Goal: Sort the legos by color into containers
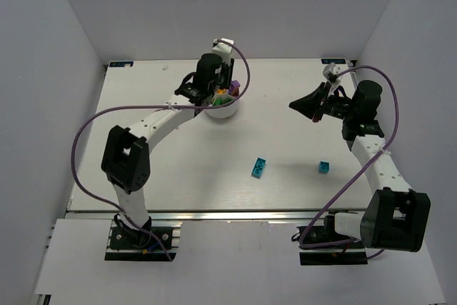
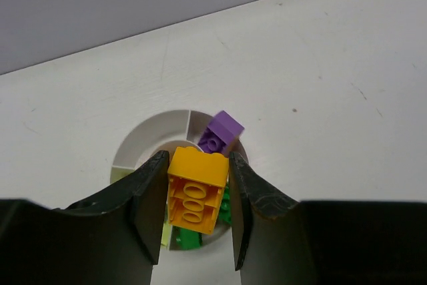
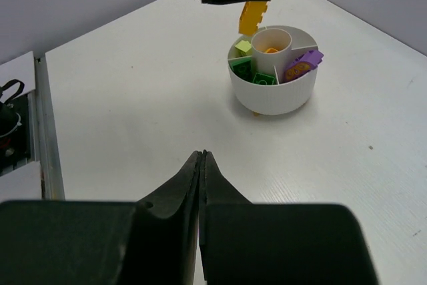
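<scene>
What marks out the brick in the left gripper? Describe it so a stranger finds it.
Find the round white bowl on the far side of the table. Above it, the left gripper clamps an orange-yellow brick, the only one held aloft.

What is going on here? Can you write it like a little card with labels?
left fingers: shut on orange-yellow brick, held over the bowl
right fingers: shut, holding nothing
in bowl: green bricks, lime brick, purple brick leaning on the rim
on table: two cyan bricks, apart from each other
</scene>
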You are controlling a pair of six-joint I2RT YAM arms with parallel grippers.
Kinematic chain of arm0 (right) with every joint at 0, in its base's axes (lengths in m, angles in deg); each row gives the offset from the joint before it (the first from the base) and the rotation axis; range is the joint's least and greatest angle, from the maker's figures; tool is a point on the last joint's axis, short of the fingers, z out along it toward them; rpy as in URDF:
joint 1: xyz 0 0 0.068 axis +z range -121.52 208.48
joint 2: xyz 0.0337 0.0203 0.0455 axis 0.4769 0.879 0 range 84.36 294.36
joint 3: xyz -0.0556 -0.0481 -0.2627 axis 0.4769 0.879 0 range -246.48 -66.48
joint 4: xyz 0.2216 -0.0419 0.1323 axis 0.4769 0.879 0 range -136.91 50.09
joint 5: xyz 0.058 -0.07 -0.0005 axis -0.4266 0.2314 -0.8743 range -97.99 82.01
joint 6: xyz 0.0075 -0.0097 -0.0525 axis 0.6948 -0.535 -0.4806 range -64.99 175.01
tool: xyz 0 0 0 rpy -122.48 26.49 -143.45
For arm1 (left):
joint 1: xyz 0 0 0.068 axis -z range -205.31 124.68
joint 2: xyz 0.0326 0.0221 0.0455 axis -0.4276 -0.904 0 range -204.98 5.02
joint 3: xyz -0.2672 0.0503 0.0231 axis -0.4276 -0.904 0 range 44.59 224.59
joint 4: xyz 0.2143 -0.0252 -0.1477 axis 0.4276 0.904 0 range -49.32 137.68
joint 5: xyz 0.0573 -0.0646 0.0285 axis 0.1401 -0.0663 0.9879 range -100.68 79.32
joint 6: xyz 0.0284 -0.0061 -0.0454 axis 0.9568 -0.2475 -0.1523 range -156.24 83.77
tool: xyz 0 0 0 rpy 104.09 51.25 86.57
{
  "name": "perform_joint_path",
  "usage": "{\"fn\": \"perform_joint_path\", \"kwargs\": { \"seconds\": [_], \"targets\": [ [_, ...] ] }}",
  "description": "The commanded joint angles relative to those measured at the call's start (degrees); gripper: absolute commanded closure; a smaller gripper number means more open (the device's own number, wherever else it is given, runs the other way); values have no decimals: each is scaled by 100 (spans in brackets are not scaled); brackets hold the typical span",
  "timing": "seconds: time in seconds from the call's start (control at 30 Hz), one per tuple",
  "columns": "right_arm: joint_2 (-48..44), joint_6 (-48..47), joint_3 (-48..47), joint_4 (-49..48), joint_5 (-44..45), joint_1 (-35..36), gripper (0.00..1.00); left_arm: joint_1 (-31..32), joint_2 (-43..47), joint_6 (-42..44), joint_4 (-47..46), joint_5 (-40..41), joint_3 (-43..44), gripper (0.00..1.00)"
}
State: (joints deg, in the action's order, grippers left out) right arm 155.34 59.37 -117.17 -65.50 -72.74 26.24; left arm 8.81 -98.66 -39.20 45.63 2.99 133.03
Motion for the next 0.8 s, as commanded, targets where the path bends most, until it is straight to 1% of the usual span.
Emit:
{"fn": "perform_joint_path", "kwargs": {
  "seconds": [0.0, 0.07, 0.2, 0.33, 0.4, 0.77],
  "targets": [
    [38, -410, -213, 391, 226, -13, 100, -230, -248, 50, -451, -180, 532, 100],
    [65, -410, -213, 382, 226, -4, 100, -310, -459, 7, -766, -242, 621, 100],
    [170, -410, -204, 400, 244, -13, 100, -477, -644, -73, -1075, -470, 630, 100],
    [241, -410, -204, 426, 235, 13, 100, -653, -812, -152, -1128, -673, 718, 100],
    [285, -577, -213, 444, 244, 4, 100, -653, -908, -178, -1119, -804, 736, 100],
    [425, -638, -239, 514, 253, 22, 100, -767, -970, -302, -1242, -1253, 419, 100]
  ]
}}
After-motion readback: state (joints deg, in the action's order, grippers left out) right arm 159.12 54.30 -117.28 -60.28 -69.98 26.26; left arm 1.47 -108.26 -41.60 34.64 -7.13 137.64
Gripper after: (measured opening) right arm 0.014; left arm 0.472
